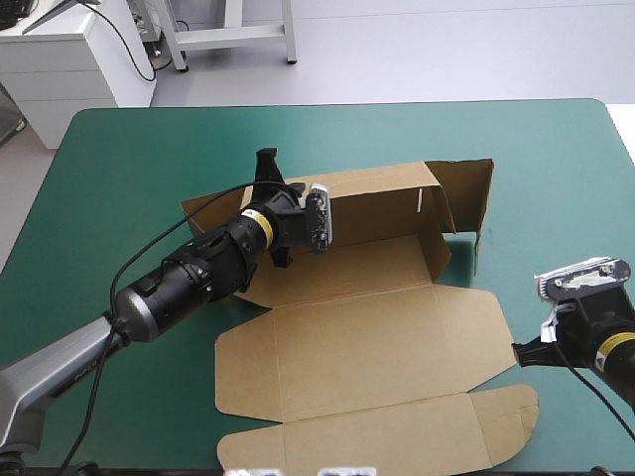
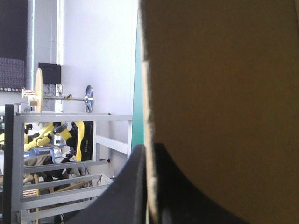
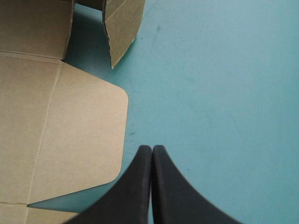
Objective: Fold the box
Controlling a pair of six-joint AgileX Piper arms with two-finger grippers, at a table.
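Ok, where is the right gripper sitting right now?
In the high view the right gripper, shut and empty, is over the teal-green cover on the table's right side, its tip just off the rounded right flap of the box.

High camera looks down; close wrist cameras share the box [image 1: 377, 327].

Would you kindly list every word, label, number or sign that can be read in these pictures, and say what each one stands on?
There is no readable text in any view.
The box: plain brown board, no print or label showing.
The teal-green cover: no markings.
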